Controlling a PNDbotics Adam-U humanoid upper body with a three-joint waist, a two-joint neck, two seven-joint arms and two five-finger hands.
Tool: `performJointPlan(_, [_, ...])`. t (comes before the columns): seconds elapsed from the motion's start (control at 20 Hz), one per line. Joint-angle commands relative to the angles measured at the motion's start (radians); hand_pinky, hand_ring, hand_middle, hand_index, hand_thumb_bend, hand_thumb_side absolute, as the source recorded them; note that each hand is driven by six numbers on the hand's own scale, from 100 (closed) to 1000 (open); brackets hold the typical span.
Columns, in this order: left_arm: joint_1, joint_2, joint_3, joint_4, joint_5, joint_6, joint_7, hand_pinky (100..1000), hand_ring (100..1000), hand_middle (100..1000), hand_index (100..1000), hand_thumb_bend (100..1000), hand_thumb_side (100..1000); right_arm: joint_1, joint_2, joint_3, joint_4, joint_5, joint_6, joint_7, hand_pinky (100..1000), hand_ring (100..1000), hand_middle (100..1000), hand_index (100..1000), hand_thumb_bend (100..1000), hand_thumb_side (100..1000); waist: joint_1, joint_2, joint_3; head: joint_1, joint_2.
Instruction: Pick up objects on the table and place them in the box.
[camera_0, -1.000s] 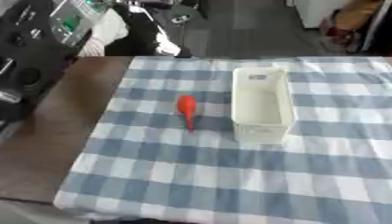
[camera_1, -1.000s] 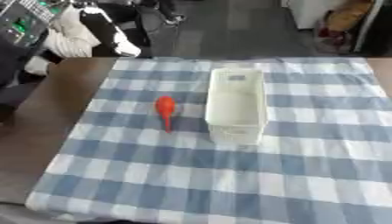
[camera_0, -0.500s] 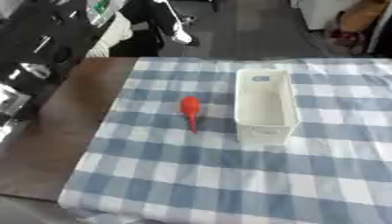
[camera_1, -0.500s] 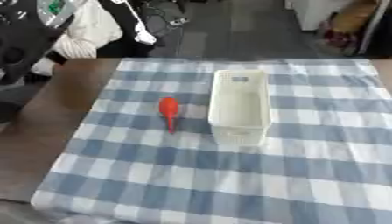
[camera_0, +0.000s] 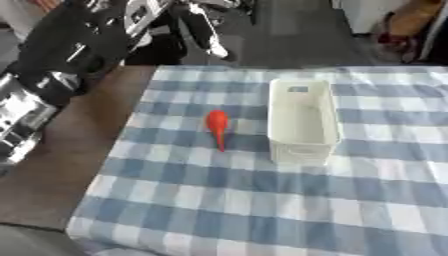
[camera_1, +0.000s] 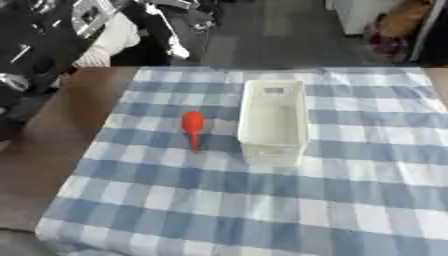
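Note:
A small red object (camera_0: 216, 125) with a rounded head and a thin tail lies on the checked cloth, just left of a white rectangular box (camera_0: 301, 150). The box stands lengthwise near the cloth's middle, and I see nothing inside it. My left arm (camera_0: 66, 55), black with silver joints, rises along the upper left of the left eye view, well away from the red object. Its hand end is blurred among dark shapes at the top. My right hand shows in neither view.
The blue and white checked cloth (camera_1: 262, 200) covers most of the table. A bare brown strip of tabletop (camera_0: 61, 170) runs down the left side. Dark equipment and a white and black shape (camera_1: 131, 35) stand beyond the far edge.
The whole picture has shifted, so the camera has moved. My left arm now fills more of the upper left. The red object and the box keep their places on the cloth.

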Motion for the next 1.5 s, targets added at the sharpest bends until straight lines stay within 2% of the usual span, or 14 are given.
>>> performJointPlan(0.05, [-0.021,0.008,0.007,0.022,-0.043,-0.305,-0.258,829,812,850,869,943,693,-0.019,-0.004,-0.001,-0.016,-0.008,-0.008,0.001,480,481,597,714,100,861,-0.005,-0.009,-0.002,0.013,0.001])
performJointPlan(0.3, [-0.010,-0.004,-0.006,0.049,-0.106,-0.312,-0.237,832,817,855,869,908,623,-0.019,-0.002,0.000,-0.016,-0.011,-0.010,0.005,481,481,598,713,100,862,-0.007,-0.006,-0.005,0.021,0.001])
performJointPlan(0.4, [-0.005,-0.006,-0.014,0.058,-0.130,-0.312,-0.234,833,820,857,873,918,629,-0.019,-0.001,0.001,-0.016,-0.012,-0.010,0.007,481,481,598,713,100,863,-0.007,-0.005,-0.007,0.025,0.001])
performJointPlan(0.5, [0.000,-0.007,-0.022,0.066,-0.148,-0.312,-0.233,834,821,859,876,934,652,-0.019,0.000,0.002,-0.016,-0.013,-0.011,0.009,481,481,598,713,100,863,-0.007,-0.005,-0.009,0.030,0.001])
performJointPlan(0.55, [0.004,-0.008,-0.026,0.072,-0.155,-0.312,-0.234,836,826,866,883,977,700,-0.020,0.001,0.002,-0.016,-0.013,-0.011,0.009,481,481,598,713,100,863,-0.006,-0.005,-0.010,0.032,-0.003])
performJointPlan(0.65, [0.014,-0.011,-0.037,0.088,-0.165,-0.312,-0.239,834,825,867,888,1000,734,-0.022,0.003,0.003,-0.016,-0.014,-0.012,0.010,482,481,598,713,100,862,-0.005,-0.005,-0.012,0.037,-0.010])
performJointPlan(0.9, [0.045,-0.025,-0.071,0.115,-0.187,-0.312,-0.257,835,829,877,909,1000,769,-0.024,0.005,0.003,-0.016,-0.016,-0.012,0.011,482,482,598,713,100,862,-0.004,-0.004,-0.014,0.040,-0.009])
performJointPlan(0.95, [0.050,-0.028,-0.078,0.115,-0.194,-0.312,-0.261,837,834,885,910,989,720,-0.025,0.005,0.003,-0.016,-0.016,-0.013,0.012,482,482,598,713,100,862,-0.004,-0.004,-0.014,0.042,-0.006])
performJointPlan(1.0, [0.055,-0.030,-0.084,0.115,-0.203,-0.312,-0.264,836,832,882,910,1000,735,-0.025,0.005,0.003,-0.016,-0.016,-0.013,0.012,482,482,598,713,100,862,-0.004,-0.004,-0.014,0.044,-0.004])
performJointPlan(1.05, [0.060,-0.032,-0.088,0.116,-0.209,-0.312,-0.265,836,835,888,909,949,684,-0.026,0.005,0.003,-0.016,-0.016,-0.013,0.012,483,482,598,713,100,860,-0.004,-0.004,-0.015,0.046,-0.002])
performJointPlan(1.1, [0.067,-0.033,-0.089,0.119,-0.214,-0.312,-0.264,832,831,885,908,931,669,-0.026,0.005,0.002,-0.016,-0.017,-0.013,0.011,483,482,598,713,100,861,-0.005,-0.004,-0.014,0.047,0.000])
performJointPlan(1.5, [0.112,-0.036,-0.081,0.152,-0.238,-0.312,-0.236,808,808,858,857,879,610,-0.032,0.010,0.001,-0.016,-0.019,-0.014,0.011,483,482,598,713,100,860,-0.006,0.001,-0.007,0.067,0.001])
